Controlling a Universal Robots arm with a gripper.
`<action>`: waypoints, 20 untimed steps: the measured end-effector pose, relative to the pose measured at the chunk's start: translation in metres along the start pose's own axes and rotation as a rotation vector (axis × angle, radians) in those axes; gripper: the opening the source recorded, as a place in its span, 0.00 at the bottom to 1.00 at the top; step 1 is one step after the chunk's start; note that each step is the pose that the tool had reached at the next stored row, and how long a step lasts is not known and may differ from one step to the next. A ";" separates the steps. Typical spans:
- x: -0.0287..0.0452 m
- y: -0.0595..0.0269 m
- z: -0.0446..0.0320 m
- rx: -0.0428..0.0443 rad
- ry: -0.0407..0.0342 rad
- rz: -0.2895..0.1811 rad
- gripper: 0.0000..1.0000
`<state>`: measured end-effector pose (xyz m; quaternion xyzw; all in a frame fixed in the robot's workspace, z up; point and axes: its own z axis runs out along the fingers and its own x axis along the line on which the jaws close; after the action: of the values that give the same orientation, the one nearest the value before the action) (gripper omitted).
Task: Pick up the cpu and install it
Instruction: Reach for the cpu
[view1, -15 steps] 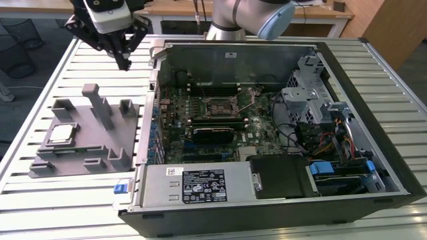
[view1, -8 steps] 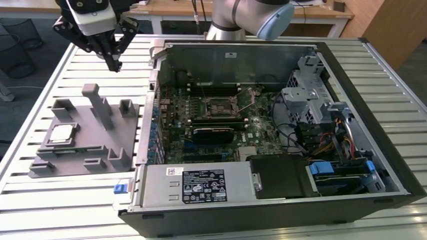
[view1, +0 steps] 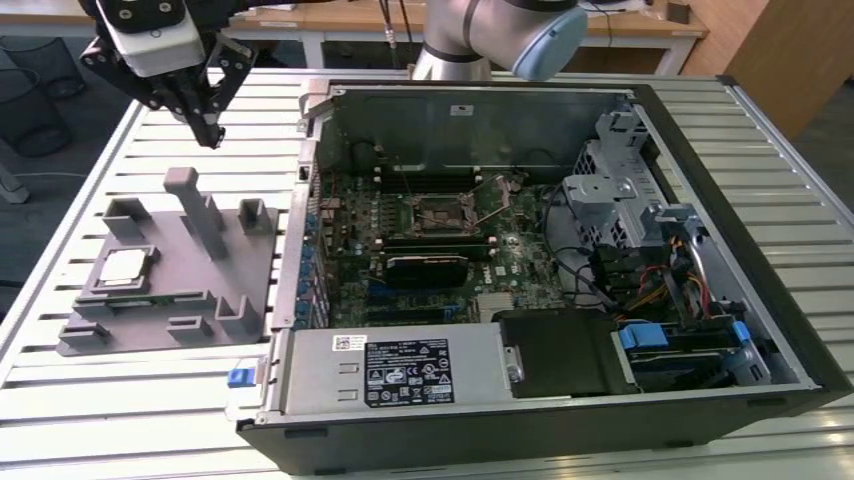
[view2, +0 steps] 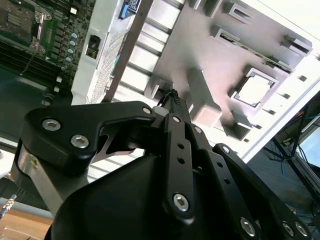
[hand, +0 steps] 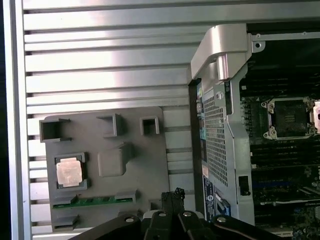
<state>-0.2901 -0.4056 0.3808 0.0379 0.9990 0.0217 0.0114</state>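
The cpu (view1: 124, 266), a small square chip with a silvery top, lies flat in a pocket of the grey fixture plate (view1: 167, 310) on the exterior view's left; it also shows in both wrist views (hand: 69, 171) (view2: 253, 90). My gripper (view1: 207, 135) hangs high above the far end of that plate, well clear of the cpu, shut with nothing between its fingers. Its black fingertips meet in both wrist views (hand: 172, 196) (view2: 172, 96). The empty black socket (view1: 441, 212) (hand: 290, 117) sits on the motherboard inside the open computer case (view1: 667, 130).
Grey upright blocks (view1: 200, 210) rise from the fixture plate near the cpu. A green memory stick (hand: 95, 201) lies in a slot on the plate. The case's metal wall (hand: 220, 50) stands between plate and motherboard. Drive bays and cables (view1: 654, 270) crowd the case's right side.
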 end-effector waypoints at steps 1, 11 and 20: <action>0.0020 -0.0005 0.0001 0.0000 -0.0002 0.000 0.11; 0.0185 -0.0041 0.0013 0.0000 -0.0010 0.000 0.11; 0.0319 -0.0060 0.0023 0.0001 -0.0007 -0.001 0.11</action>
<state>-0.3223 -0.4090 0.3776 0.0376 0.9990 0.0216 0.0117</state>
